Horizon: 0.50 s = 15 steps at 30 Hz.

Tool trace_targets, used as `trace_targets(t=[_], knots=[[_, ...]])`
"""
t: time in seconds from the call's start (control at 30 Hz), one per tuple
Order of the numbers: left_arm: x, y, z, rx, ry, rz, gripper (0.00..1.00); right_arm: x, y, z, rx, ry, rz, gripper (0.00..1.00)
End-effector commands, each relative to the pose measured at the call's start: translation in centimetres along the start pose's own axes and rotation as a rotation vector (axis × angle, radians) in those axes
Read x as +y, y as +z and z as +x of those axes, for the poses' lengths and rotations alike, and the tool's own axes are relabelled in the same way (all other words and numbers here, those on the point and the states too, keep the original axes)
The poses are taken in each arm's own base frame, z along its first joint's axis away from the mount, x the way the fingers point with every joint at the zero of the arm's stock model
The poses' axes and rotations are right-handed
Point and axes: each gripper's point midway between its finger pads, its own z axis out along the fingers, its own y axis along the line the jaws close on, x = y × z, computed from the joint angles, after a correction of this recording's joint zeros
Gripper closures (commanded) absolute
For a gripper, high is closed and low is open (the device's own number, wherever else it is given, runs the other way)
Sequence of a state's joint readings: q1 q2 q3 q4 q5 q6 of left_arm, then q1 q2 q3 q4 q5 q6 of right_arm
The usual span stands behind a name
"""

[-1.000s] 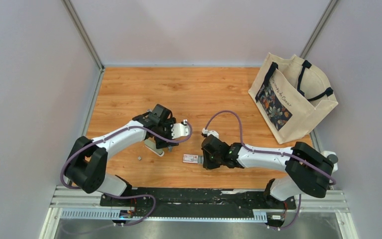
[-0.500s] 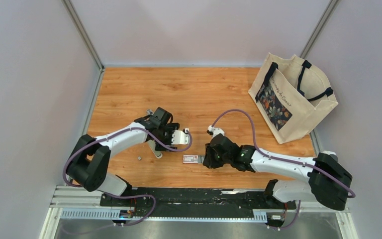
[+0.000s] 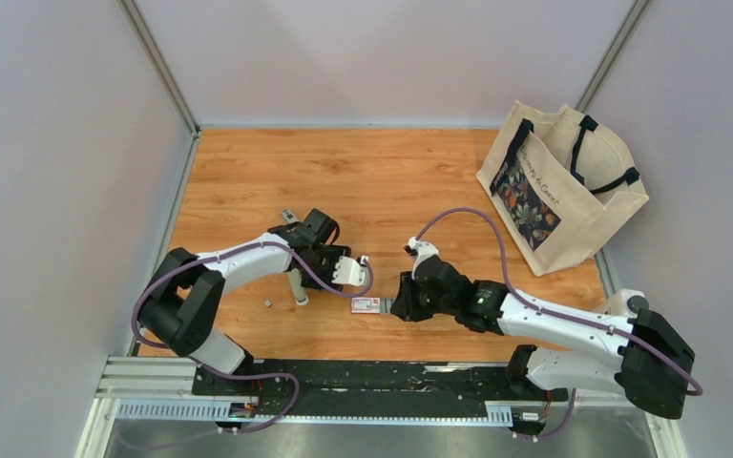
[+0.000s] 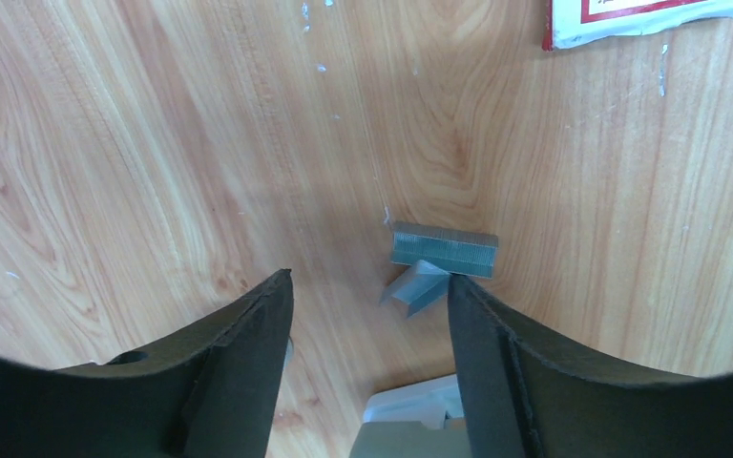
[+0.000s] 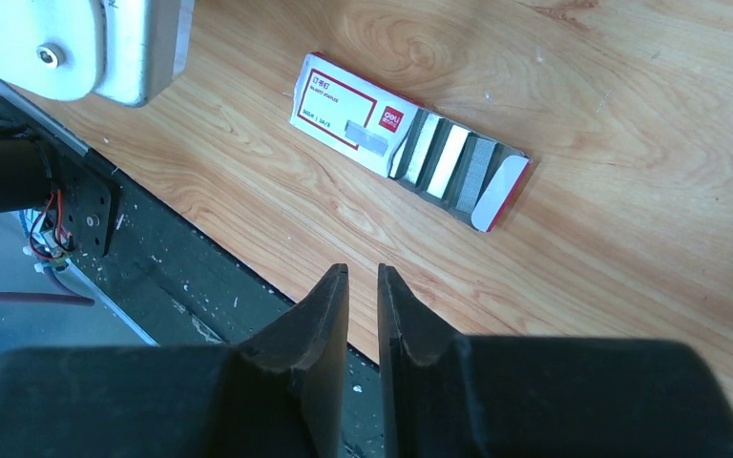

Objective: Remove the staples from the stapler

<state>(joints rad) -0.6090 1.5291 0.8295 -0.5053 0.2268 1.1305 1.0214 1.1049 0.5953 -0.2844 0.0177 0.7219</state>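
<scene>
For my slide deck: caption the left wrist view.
Open left claw beside a grey staple strip lying on the wooden table.

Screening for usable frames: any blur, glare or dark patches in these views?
Top external: evenly lit and sharp. Left wrist: staple strip crisp, near end effector fingers dark. Right wrist: staple box sharp, well lit.

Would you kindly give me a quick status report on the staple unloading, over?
Left gripper open, empty. Right gripper nearly shut, empty. Loose staples on table just ahead of left gripper. Nothing in the way.
</scene>
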Motion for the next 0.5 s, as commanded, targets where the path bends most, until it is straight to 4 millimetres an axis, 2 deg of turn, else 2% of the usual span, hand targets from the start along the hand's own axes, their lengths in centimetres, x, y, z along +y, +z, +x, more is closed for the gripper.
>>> trace_targets(t=[0.0, 0.07, 0.17, 0.33, 0.43, 0.47], knots=[[1.0, -0.2, -1.0, -0.020, 0.048, 0.000, 0.36, 0.6, -0.6, -0.7, -0.024, 0.008, -0.021, 0.80], [1.1, -0.3, -1.1, -0.018, 0.044, 0.001, 0.46, 0.7, -0.6, -0.7, -0.024, 0.008, -0.023, 0.80], [1.6, -0.7, -1.2, -0.014, 0.036, -0.015, 0.56, 0.7, -0.6, -0.8, -0.024, 0.005, -0.025, 0.80], [2.3, -1.7, -1.9, -0.026, 0.015, -0.033, 0.67, 0.9, -0.7, -1.0, -0.026, -0.001, -0.025, 0.79], [2.2, -2.0, -2.2, -0.038, -0.004, -0.024, 0.76, 0.8, -0.8, -1.0, -0.028, -0.006, -0.020, 0.79], [2.0, -2.0, -2.2, -0.035, -0.010, -0.016, 0.76, 0.7, -0.8, -1.0, -0.028, -0.005, -0.018, 0.79]])
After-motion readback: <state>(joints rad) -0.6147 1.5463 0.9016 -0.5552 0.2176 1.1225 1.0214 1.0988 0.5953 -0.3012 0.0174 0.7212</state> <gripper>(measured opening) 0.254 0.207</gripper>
